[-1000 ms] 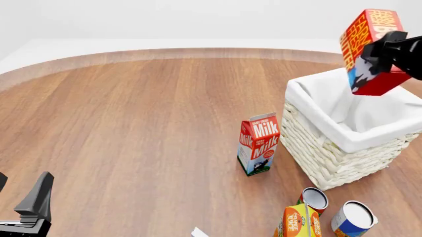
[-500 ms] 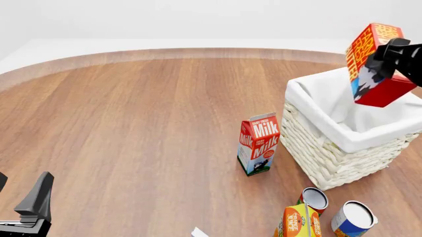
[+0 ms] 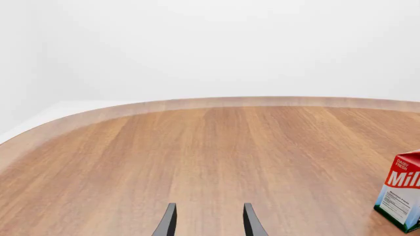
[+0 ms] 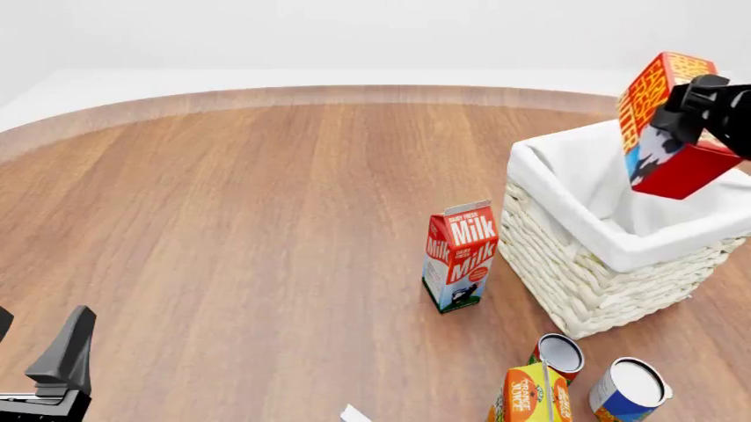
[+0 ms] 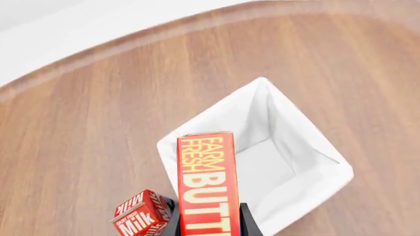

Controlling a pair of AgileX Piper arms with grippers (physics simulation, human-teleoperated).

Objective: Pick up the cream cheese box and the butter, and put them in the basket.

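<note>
Right gripper (image 4: pixel 687 110), clamped on the butter (image 4: pixel 659 123), has carried it lower over the basket (image 4: pixel 586 281); release looks near. Left gripper (image 3: pixel 206 221) idles, jaws apart, empty. Cream cheese box (image 4: pixel 355 413) still on table.

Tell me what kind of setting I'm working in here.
Likely a simulated grocery-sorting tabletop: a round-edged wooden table against blank white, with a milk carton, cans and a wicker basket.

Table (image 4: pixel 235 229): round-edged, wood-grain top. Milk carton (image 4: pixel 460 256): red and white, upright, mid-table. Orange juice carton (image 4: pixel 529 395): near edge, partly cropped. Two cans, white tops: one (image 4: pixel 558 355) touching the juice carton, one blue-sided (image 4: pixel 630 389) just beside.
</note>
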